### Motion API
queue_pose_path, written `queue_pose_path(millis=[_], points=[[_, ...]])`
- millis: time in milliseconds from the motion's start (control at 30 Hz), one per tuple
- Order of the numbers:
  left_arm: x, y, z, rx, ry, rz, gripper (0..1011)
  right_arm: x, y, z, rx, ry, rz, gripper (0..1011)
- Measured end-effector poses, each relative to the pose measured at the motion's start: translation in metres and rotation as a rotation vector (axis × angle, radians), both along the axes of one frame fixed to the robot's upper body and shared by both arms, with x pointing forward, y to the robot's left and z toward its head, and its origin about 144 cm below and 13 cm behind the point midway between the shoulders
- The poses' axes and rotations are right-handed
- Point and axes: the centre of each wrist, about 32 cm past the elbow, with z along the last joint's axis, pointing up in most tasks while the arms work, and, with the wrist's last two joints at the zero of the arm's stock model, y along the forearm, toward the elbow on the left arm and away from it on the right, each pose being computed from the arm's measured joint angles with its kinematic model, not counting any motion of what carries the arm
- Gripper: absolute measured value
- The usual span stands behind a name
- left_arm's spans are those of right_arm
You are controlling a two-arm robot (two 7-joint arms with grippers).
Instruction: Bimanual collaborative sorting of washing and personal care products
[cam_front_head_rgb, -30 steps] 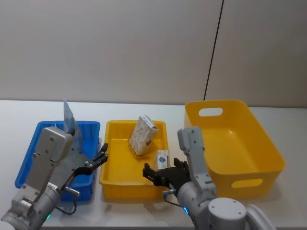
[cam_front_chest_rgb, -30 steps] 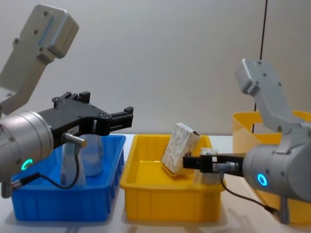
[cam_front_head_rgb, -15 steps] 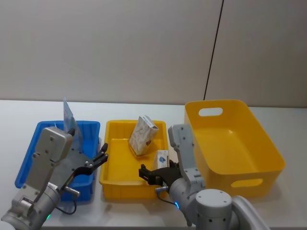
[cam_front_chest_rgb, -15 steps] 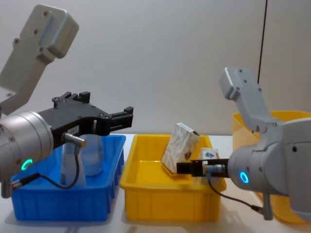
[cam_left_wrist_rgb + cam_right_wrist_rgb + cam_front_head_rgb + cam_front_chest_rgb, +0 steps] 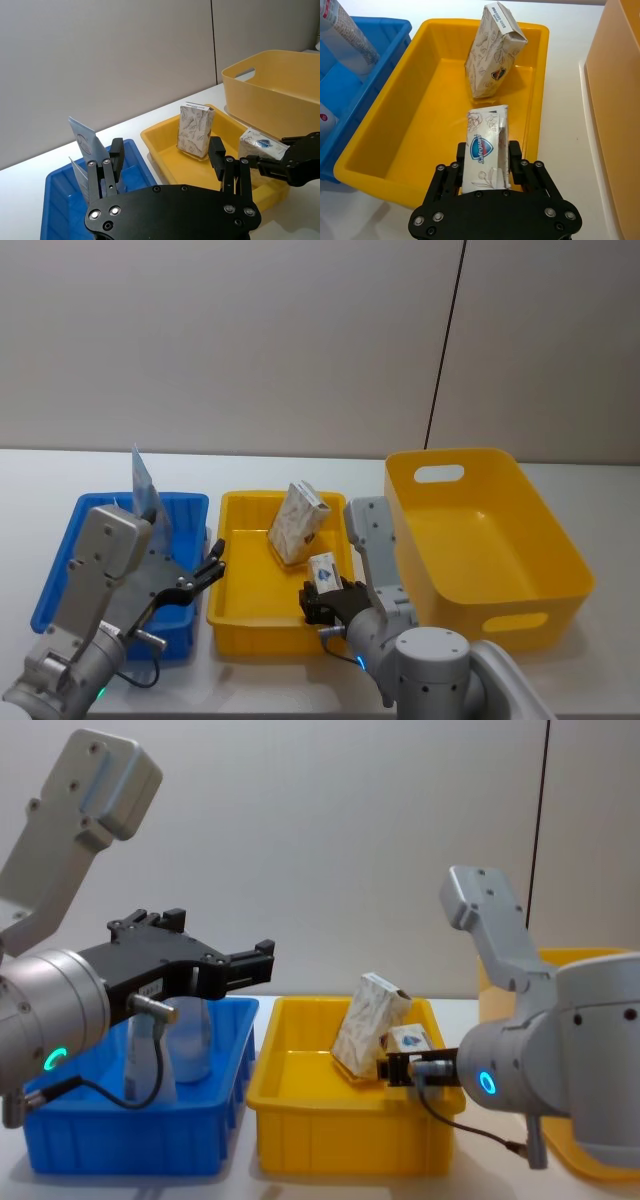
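My right gripper (image 5: 487, 159) is shut on a small white box with a blue mark (image 5: 486, 141), holding it tilted in the front right part of the yellow tray (image 5: 240, 618); the box (image 5: 324, 569) and the gripper (image 5: 326, 600) sit near the tray's front wall. A grey-white patterned carton (image 5: 297, 523) leans at the tray's back. Pale-blue squeeze tubes (image 5: 143, 480) stand in the blue bin (image 5: 58, 575). My left gripper (image 5: 205, 575) hangs open with nothing in it over the blue bin's right rim.
A large yellow bin (image 5: 500, 540) with handle cut-outs stands right of the tray, close to my right arm. The three containers sit side by side on a white table (image 5: 600, 480), with a plain wall behind.
My right gripper slid left along the tray's front, shut on the small white box and tipped it. The left arm has not moved.
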Motion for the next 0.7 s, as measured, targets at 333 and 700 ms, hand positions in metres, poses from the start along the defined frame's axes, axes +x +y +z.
queue_pose_path(millis=[333,700], points=[[0.0000,0.0000,0.0000,0.000,0.000,0.000,1001,0.0010,0.0036,0.0006,-0.021,-0.011,-0.008,367],[0.0000,0.0000,0.0000,0.000,0.000,0.000,1001,-0.0022,0.0054,0.0005,-0.033,-0.103,-0.006,364]])
